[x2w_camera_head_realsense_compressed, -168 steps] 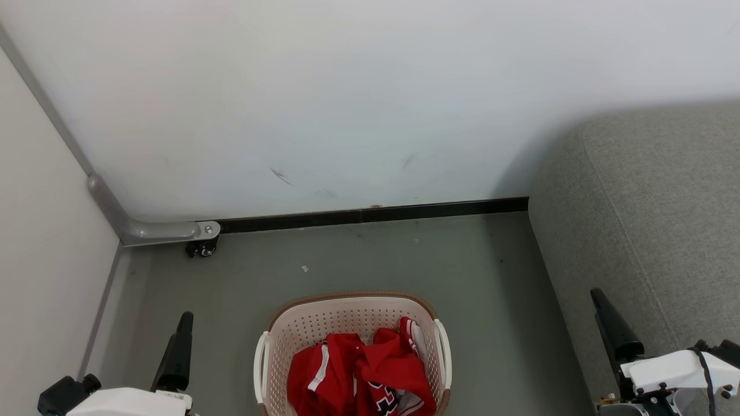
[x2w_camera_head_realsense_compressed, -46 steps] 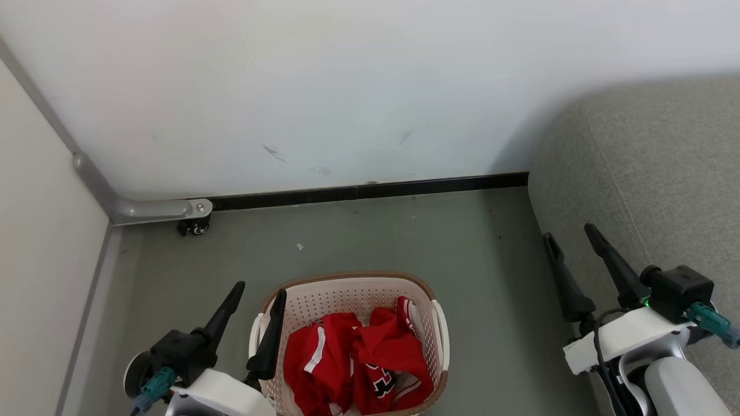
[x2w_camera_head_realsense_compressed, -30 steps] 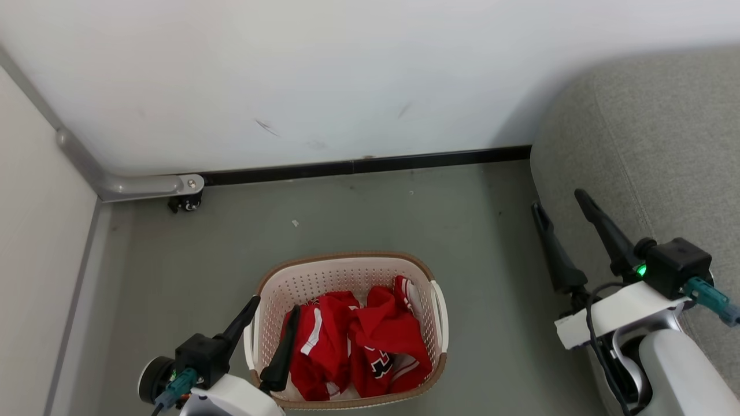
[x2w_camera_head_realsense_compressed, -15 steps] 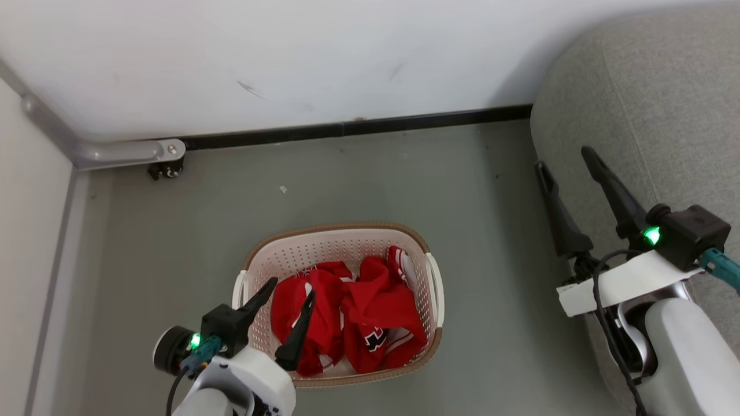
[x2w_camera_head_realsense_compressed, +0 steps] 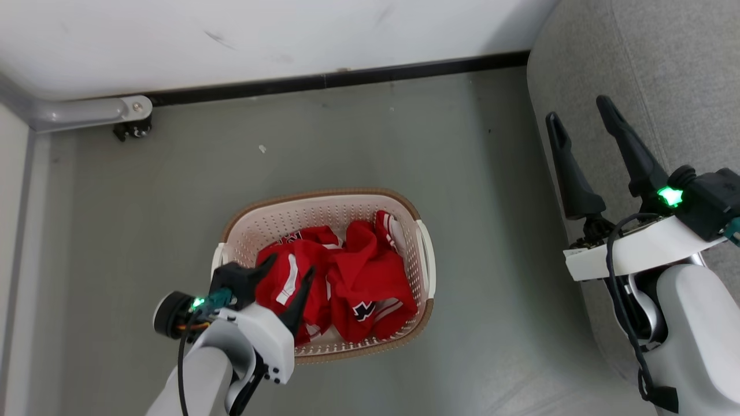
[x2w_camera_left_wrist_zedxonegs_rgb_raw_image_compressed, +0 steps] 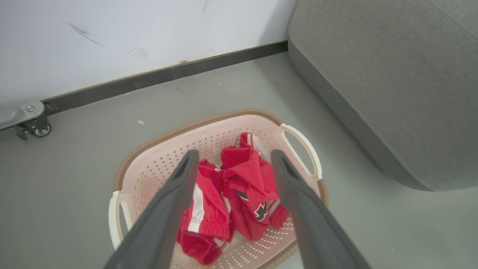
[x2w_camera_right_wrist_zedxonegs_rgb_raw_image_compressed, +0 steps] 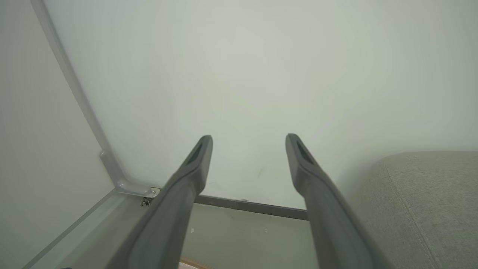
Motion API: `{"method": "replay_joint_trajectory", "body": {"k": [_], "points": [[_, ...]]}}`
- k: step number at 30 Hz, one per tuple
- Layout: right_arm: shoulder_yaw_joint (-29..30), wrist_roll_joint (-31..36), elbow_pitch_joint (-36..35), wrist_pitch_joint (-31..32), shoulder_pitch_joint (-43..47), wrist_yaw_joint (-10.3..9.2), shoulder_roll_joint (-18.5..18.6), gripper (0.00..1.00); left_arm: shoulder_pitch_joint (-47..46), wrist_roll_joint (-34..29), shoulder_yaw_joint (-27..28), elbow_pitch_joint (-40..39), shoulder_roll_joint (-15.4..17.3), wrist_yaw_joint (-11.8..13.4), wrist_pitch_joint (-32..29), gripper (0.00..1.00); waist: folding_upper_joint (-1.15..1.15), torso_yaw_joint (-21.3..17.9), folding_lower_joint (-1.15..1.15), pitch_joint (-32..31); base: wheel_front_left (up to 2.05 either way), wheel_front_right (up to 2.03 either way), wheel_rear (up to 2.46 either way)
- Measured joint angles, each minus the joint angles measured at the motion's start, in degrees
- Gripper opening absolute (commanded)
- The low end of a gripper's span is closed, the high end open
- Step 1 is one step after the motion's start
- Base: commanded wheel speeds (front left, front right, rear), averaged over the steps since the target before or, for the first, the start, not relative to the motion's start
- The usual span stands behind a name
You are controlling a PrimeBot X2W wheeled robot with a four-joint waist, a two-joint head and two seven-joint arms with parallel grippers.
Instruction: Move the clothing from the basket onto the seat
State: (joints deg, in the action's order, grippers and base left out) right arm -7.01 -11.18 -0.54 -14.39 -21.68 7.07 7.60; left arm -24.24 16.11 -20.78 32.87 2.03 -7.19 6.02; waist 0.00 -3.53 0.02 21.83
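My left tool (x2w_camera_head_realsense_compressed: 291, 264) is spread wide and empty over the basket (x2w_camera_head_realsense_compressed: 324, 193), with the clothes (x2w_camera_head_realsense_compressed: 358, 277) bunched inside and the numbers mostly folded away. My right tool (x2w_camera_head_realsense_compressed: 577, 107) is gaping too, beside the sofa (x2w_camera_head_realsense_compressed: 670, 52), which runs off-frame.

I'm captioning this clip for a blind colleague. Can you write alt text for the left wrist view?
The left gripper, its dark fingers spread open, points down at a cream basket holding crumpled red clothing with white stripes. A grey sofa sits at upper right; a white wall runs behind.
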Motion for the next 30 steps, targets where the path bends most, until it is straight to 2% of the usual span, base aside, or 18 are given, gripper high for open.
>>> {"method": "replay_joint_trajectory", "body": {"k": [6, 19, 30], "points": [[-0.05, 0.00, -0.81, -0.01, -1.94, 0.00, -0.15, 1.00, -4.02, -1.07, -1.35, 1.77, -0.02, 0.58, -2.31, 1.00, 0.00, -0.82, 0.00, 2.79, 0.00, 0.00, 0.00], [-0.21, 0.16, -2.59, -0.08, -6.20, 0.00, -0.45, 1.00, -11.49, -8.17, -5.49, 5.38, 0.25, 1.59, -5.44, 1.00, 0.00, -2.75, 0.00, 8.55, 0.00, 0.00, 0.00], [-3.63, 1.88, -5.24, -0.27, -10.72, 0.00, -0.66, 1.00, -14.74, -8.61, -4.93, 8.46, 0.20, 3.08, -7.01, 1.00, 0.00, -4.35, 0.00, 12.84, 0.00, 0.00, 0.00]]}}
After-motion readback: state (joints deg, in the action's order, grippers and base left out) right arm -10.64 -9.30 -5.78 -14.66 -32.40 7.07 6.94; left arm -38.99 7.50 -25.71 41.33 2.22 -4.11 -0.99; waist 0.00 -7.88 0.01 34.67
